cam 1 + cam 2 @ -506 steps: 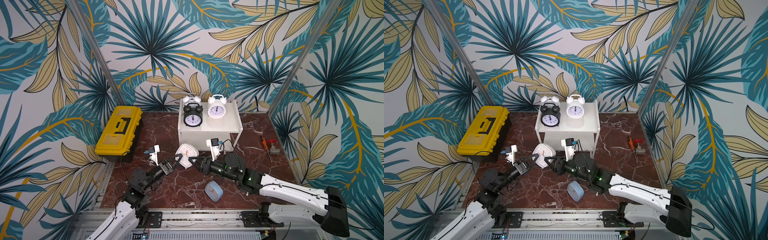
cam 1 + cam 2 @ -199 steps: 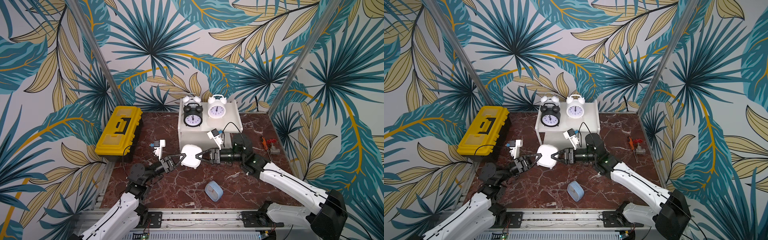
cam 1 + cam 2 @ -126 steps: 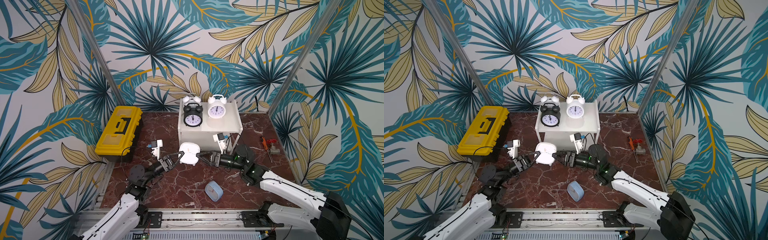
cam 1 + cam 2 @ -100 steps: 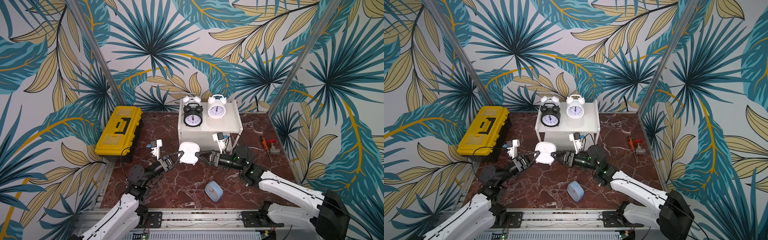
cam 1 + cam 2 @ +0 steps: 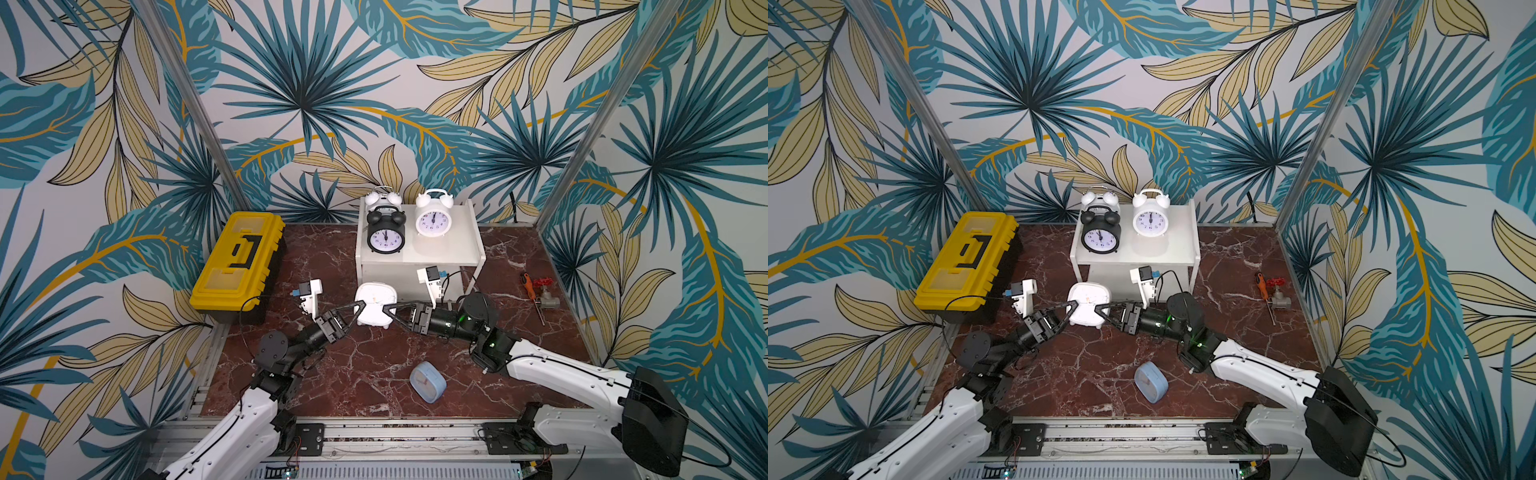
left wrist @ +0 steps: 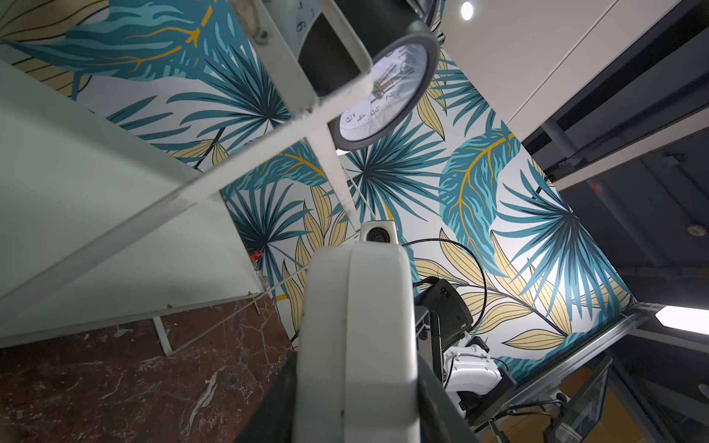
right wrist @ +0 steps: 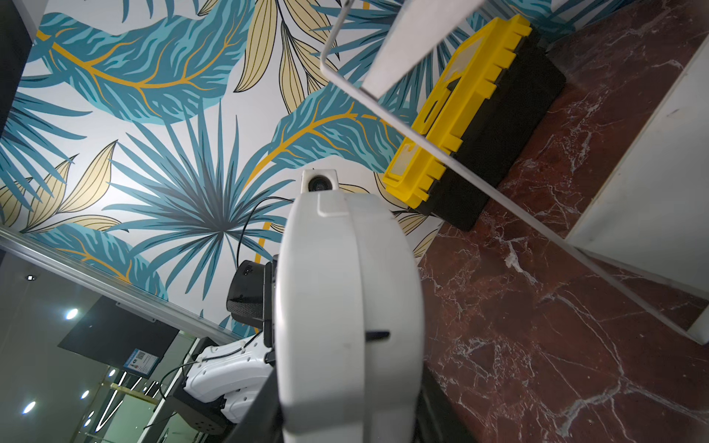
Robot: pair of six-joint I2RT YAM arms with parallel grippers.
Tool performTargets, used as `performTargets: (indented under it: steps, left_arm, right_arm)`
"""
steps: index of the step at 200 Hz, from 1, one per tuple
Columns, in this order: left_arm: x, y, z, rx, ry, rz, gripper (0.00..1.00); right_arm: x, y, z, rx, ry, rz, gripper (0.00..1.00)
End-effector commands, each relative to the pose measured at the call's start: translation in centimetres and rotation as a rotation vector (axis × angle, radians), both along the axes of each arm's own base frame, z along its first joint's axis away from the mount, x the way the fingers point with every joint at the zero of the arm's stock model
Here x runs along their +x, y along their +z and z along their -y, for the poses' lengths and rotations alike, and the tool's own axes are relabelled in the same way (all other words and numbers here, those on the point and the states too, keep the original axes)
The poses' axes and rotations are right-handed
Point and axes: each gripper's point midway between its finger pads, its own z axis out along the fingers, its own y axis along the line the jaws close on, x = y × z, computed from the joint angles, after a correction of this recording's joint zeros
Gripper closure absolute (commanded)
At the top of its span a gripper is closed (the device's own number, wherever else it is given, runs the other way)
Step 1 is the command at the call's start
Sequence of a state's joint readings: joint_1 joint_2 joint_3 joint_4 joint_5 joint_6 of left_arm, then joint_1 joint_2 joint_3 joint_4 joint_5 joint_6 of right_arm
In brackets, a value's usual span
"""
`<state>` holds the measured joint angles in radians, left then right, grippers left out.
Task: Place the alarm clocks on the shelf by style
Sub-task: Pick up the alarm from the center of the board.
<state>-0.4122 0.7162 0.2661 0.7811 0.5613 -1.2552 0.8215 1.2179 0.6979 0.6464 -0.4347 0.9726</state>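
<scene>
- White square clock (image 5: 376, 305) (image 5: 1088, 306) sits at mid-frame in both top views, just below the front edge of the shelf (image 5: 461, 237), caught between your two grippers.
- Your left gripper (image 5: 360, 309) has the clock by the edge toward frame left, with its jaws clamped across the casing.
- Your right gripper (image 5: 390, 312) has the opposite edge, toward frame right. Its jaws are likewise pressed against both flat sides.
- Each wrist view shows the clock edge-on (image 6: 356, 326) (image 7: 345, 307), filling the gap between that arm's dark jaws.
- Its feet do not touch the table (image 5: 365, 365).
- Compared with half a second ago, the clock has hardly shifted. The right jaws then stood wider and just clear of its edge, and now they have closed onto it.
- A second ago your right arm reached in almost level from frame right, with its elbow up by the shelf's right leg. Now it comes in from the lower right.
- Two and a half seconds ago the clock was tilted dial-up with its orange hands plain. Now it sits squarer, feet toward the frame bottom.
- The clock has an all-white, rounded-square casing with two stubby feet. A seam runs round its edge, and only a faint orange fleck shows on the side facing up.
</scene>
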Motion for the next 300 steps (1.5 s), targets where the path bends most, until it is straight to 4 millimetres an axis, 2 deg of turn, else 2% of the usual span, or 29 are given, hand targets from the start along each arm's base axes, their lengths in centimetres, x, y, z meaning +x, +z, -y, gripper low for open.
performTargets:
  steps: [1, 13, 23, 41, 65, 70, 85, 107, 144, 179, 194, 207, 223, 238, 275, 300]
  left_arm:
    - [-0.4, 0.1, 0.0, -0.001, -0.006, 0.031, 0.47]
    - [-0.7, 0.2, 0.2, 0.007, -0.025, 0.034, 0.13]
    - [-1.0, 0.4, 0.5, 0.020, -0.053, 0.046, 0.00]
    - [-1.7, 0.9, 1.0, 0.045, -0.095, 0.066, 0.00]
    - [-2.8, 1.8, 1.7, 0.080, -0.167, 0.109, 0.00]
    - [-3.0, 2.0, 1.8, 0.086, -0.181, 0.120, 0.00]
    - [-3.4, 2.0, 2.1, 0.108, -0.208, 0.125, 0.00]
    - [-3.5, 1.8, 2.4, 0.132, -0.231, 0.118, 0.11]
    - [-3.6, 2.1, 2.5, 0.114, -0.245, 0.127, 0.42]
    - [-3.6, 2.8, 2.5, 0.114, -0.248, 0.144, 0.56]
    - [-3.5, 2.8, 2.6, 0.125, -0.242, 0.145, 0.63]
    - [-3.3, 2.8, 2.5, 0.127, -0.231, 0.146, 0.66]
    - [-3.1, 2.9, 2.4, 0.123, -0.214, 0.147, 0.69]
    - [-3.0, 3.0, 2.3, 0.119, -0.204, 0.153, 0.71]
    - [-3.2, 3.4, 2.6, 0.121, -0.236, 0.164, 0.72]
    - [-3.7, 3.4, 3.0, 0.148, -0.280, 0.183, 0.72]
  right_arm:
    - [-1.0, 0.9, -0.5, 0.013, 0.043, 0.035, 0.71]
    - [-1.0, 1.0, -0.5, -0.010, 0.039, 0.042, 0.72]
    - [-1.1, 1.2, -0.5, -0.022, 0.044, 0.054, 0.73]
    - [-1.2, 1.4, -0.4, -0.039, 0.055, 0.064, 0.73]
    - [-1.3, 0.8, -0.3, -0.092, 0.089, 0.050, 0.74]
    - [-0.3, 0.7, 0.5, -0.098, 0.070, 0.044, 0.74]
    - [-0.2, 0.7, 0.9, -0.104, 0.098, 0.035, 0.74]
    - [-0.2, 0.7, 1.2, -0.157, 0.122, 0.040, 0.74]
    - [-0.1, 0.8, 1.8, -0.199, 0.128, 0.051, 0.74]
    - [0.1, 0.6, 2.0, -0.228, 0.130, 0.046, 0.73]
    - [-0.1, 1.0, 2.1, -0.226, 0.139, 0.051, 0.65]
    - [-0.4, 1.3, 2.2, -0.223, 0.139, 0.064, 0.56]
    - [-0.4, 1.5, 2.9, -0.224, 0.101, 0.077, 0.38]
    - [-0.3, 1.5, 3.6, -0.210, 0.049, 0.086, 0.31]
    - [-0.6, 1.5, 5.3, -0.152, -0.038, 0.104, 0.28]
    - [-1.4, 2.1, 5.7, -0.158, -0.023, 0.144, 0.28]
